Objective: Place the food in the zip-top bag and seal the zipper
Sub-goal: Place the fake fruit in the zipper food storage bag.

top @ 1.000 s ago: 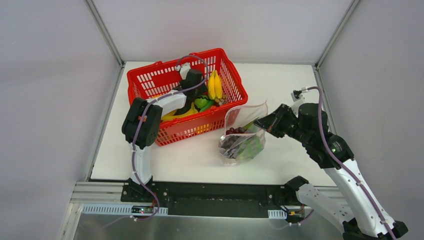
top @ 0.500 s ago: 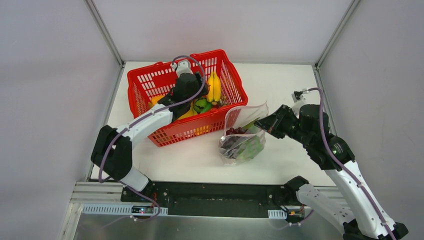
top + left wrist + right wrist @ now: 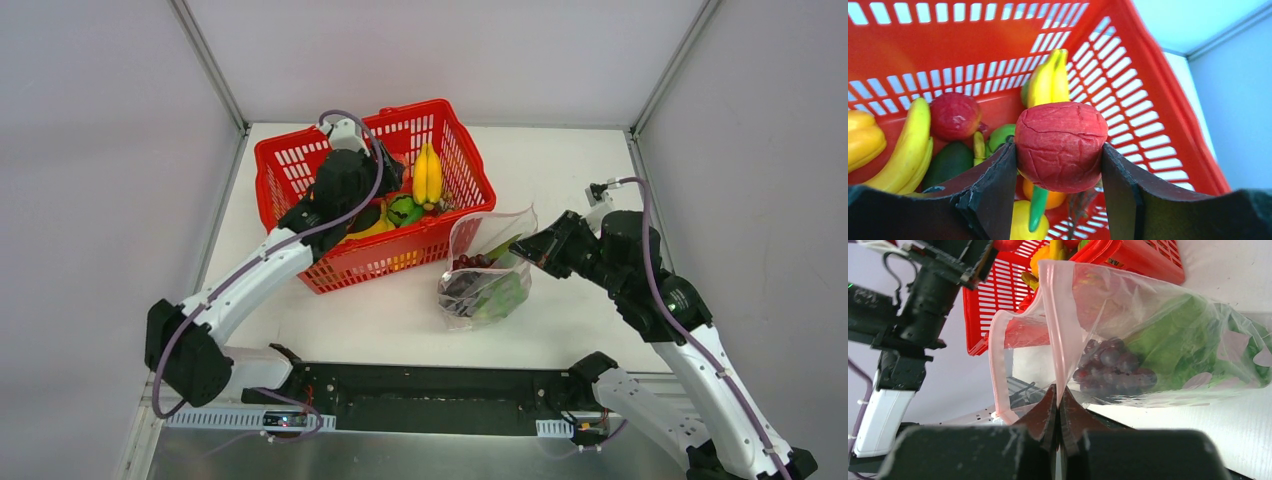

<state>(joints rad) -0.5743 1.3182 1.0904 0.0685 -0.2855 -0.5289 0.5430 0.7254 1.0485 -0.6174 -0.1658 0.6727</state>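
A red apple (image 3: 1061, 145) is clamped between the dark fingers of my left gripper (image 3: 1058, 149), held above the other food in the red basket (image 3: 1158, 90). From above, this gripper (image 3: 380, 190) hangs over the basket's middle. The clear zip-top bag (image 3: 485, 275) lies on the table right of the basket, with purple grapes (image 3: 1113, 365) and green lettuce (image 3: 1178, 355) inside. Its mouth gapes open. My right gripper (image 3: 1058, 392) is shut on one lip of the pink zipper (image 3: 1050, 315) and holds that edge up.
In the basket (image 3: 300, 160) lie yellow bananas (image 3: 1048, 82), another red fruit (image 3: 954, 115), a single banana (image 3: 910, 145), a yellow pepper (image 3: 863, 137) and a dark green piece (image 3: 948, 160). White walls with metal corner posts enclose the table on three sides.
My left arm has stretched out, its elbow dropping toward the near left, and its wrist has shifted left over the basket. The right gripper and the bag have barely moved.
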